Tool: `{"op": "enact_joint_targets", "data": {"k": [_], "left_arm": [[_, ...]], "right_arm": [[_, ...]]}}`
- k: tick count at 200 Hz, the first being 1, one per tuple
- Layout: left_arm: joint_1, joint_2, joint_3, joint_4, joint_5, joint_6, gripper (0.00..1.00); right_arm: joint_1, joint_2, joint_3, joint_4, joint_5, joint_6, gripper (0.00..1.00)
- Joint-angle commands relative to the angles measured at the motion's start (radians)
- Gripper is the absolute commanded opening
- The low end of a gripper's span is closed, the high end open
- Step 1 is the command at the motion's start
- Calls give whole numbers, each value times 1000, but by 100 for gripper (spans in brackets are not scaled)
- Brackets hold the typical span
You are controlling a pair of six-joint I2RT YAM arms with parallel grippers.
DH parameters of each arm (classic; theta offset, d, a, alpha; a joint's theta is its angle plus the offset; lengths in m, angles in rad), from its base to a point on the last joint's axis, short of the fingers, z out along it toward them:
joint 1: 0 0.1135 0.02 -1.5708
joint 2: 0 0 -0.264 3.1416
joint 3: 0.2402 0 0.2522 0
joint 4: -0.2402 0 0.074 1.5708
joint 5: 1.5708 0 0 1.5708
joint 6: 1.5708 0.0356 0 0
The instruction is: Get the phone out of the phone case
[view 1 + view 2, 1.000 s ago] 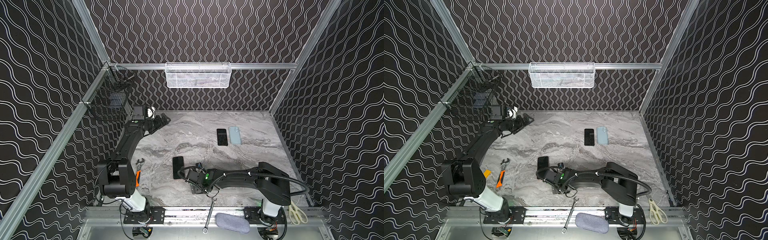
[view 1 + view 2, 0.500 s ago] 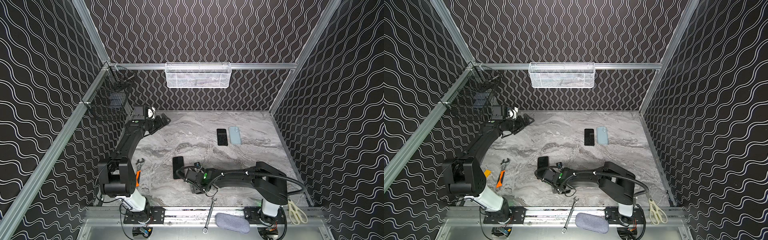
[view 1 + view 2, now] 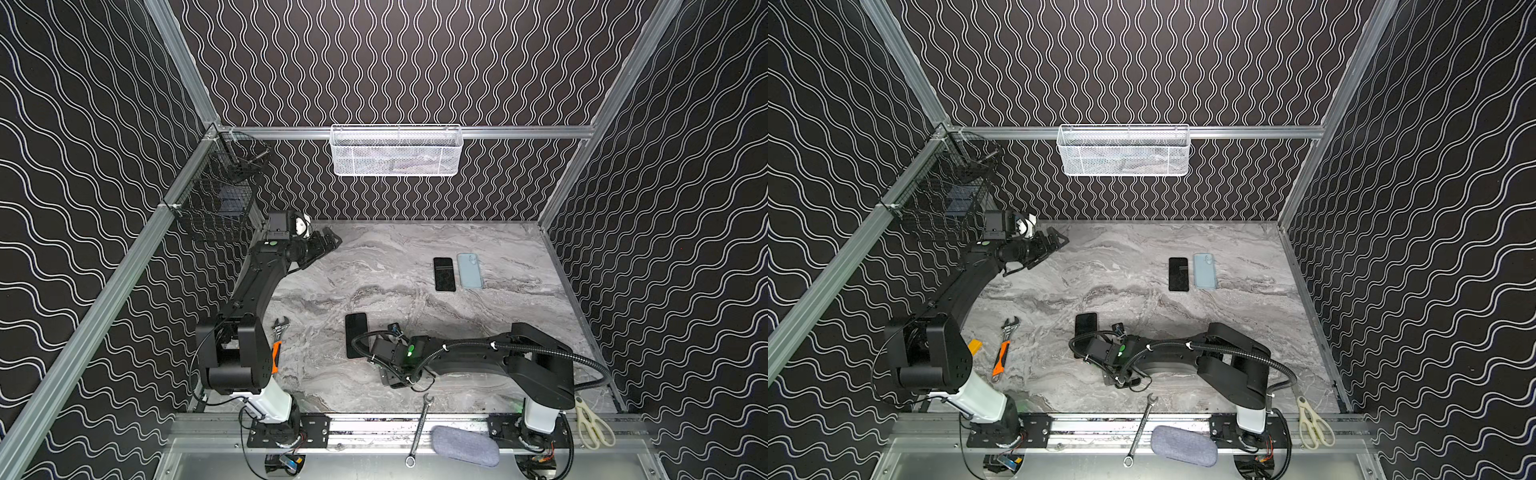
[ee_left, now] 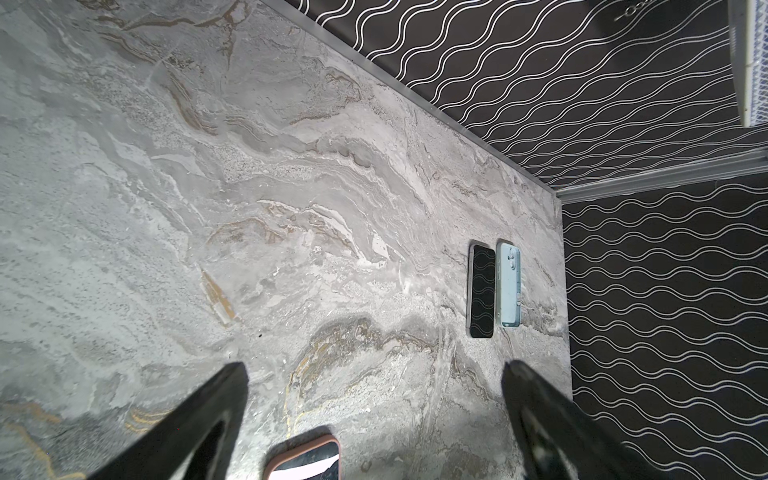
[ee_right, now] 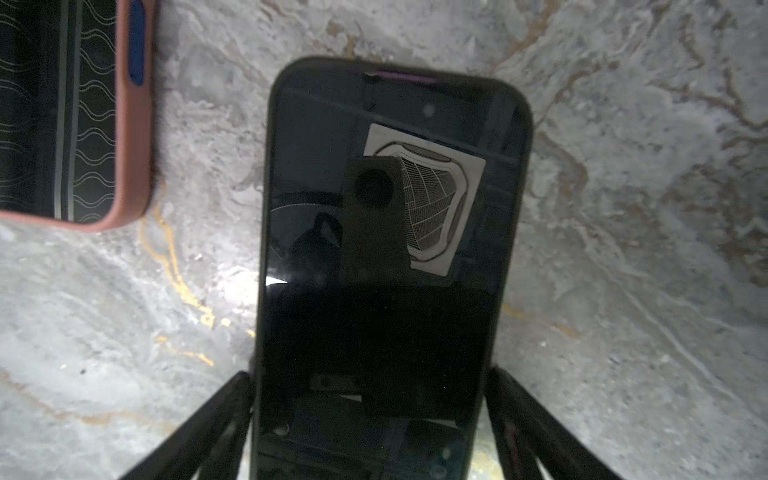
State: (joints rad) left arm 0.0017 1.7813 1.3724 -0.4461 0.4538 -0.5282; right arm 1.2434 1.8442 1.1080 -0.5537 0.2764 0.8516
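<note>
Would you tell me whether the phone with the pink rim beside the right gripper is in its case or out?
In its case: the pink case hugs the phone along its side and corner.

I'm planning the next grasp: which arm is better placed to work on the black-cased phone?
Right. The right hand straddles the black-cased phone, fingers against both its sides. The left hand hangs open and empty, far away from it.

The tabletop (image 3: 374,257) is grey-veined marble; the walls (image 3: 374,62) are black with white wavy lines. At two o'clock lies a pale blue case (image 3: 470,271), at six a black phone (image 5: 374,332).
</note>
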Motion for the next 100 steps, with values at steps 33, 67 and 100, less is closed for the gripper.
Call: {"op": "enact_joint_targets", "data": {"k": [33,67,100], "left_arm": [[0,9,0,20,9,-9,99],[-2,10,0,18,2,-4,99],[-13,4,0,18,-2,-6,99]], "right_arm": [[-5,-2,-52,-3,-77,15,78],[-13,-42,-81,34,-83,18,75],[-42,-74,-105,71,-82,9,72]]}}
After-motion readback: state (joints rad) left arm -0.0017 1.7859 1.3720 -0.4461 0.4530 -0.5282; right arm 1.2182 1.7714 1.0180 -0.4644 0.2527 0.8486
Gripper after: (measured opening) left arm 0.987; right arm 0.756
